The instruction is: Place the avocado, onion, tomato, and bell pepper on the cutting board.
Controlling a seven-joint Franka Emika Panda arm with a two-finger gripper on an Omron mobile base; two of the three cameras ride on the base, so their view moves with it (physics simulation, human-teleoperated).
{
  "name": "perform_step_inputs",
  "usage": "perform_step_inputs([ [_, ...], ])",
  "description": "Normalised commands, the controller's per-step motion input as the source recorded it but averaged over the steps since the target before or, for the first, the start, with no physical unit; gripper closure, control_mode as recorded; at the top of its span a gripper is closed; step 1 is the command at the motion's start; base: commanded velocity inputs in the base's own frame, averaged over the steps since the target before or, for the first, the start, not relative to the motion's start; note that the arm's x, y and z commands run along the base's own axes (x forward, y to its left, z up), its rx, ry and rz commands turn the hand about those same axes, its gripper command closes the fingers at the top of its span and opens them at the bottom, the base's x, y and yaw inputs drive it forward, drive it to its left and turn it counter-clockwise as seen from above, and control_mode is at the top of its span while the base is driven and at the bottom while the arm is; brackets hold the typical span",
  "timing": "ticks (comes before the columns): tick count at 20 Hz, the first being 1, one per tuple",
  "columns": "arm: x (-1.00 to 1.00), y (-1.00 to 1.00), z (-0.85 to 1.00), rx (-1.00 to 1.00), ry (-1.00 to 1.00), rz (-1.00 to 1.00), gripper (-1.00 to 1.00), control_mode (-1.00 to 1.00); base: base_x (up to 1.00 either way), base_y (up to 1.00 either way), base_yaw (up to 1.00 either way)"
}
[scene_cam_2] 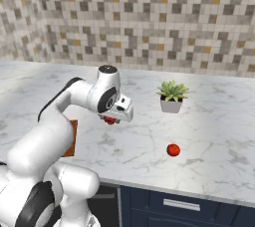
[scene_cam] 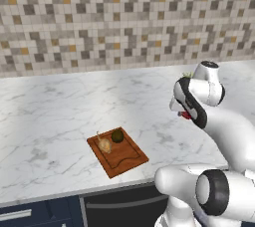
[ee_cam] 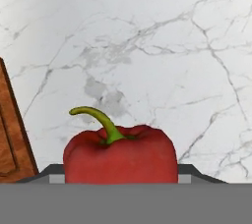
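1. Gripper (scene_cam_2: 111, 119) is seen closed on the bell pepper (ee_cam: 120, 154), which is held clear above the worktop (scene_cam: 55, 116). In the hand view the red body of the pepper sits between the finger tips, with its curved green stem pointing up and to the left.
2. In the right base view the pepper shows as a small red patch under the hand; in the left base view a sliver of red is seen beside the wrist.
3. The cutting board (scene_cam: 122, 159) lies near the front edge of the worktop, turned at an angle to that edge. In the hand view one of its edges is seen at the left of the picture, beside the held pepper and below it.
4. The onion (scene_cam: 104, 145) rests on the board near its rear left corner, its pale stalk pointing away from the front edge.
5. The avocado (scene_cam: 117, 135) rests on the board at its rear corner, just beside the onion. Whether the two touch cannot be told.
6. The tomato (scene_cam_2: 173, 150) lies on the bare worktop towards the front edge, well apart from the board, on the far side of the arm from it.
7. A potted plant (scene_cam_2: 172, 96) stands upright on the worktop behind the tomato, nearer the tiled wall (scene_cam_2: 149, 17).
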Motion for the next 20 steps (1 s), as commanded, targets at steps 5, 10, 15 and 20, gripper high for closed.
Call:
perform_step_inputs([
  [5, -0.60, 0.70, 0.27, 0.00, -0.16, 0.01, 1.00, -1.00, 0.00, 0.00, 0.00],
  [10, -0.29, 0.77, 0.20, 0.00, -0.13, 0.00, 1.00, -1.00, 0.00, 0.00, 0.00],
  [15, -0.18, 0.80, 0.00, -0.05, -0.11, 0.00, 1.00, -1.00, 0.00, 0.00, 0.00],
  [20, -0.02, 0.76, 0.00, -0.03, -0.01, 0.00, 1.00, -1.00, 0.00, 0.00, 0.00],
])
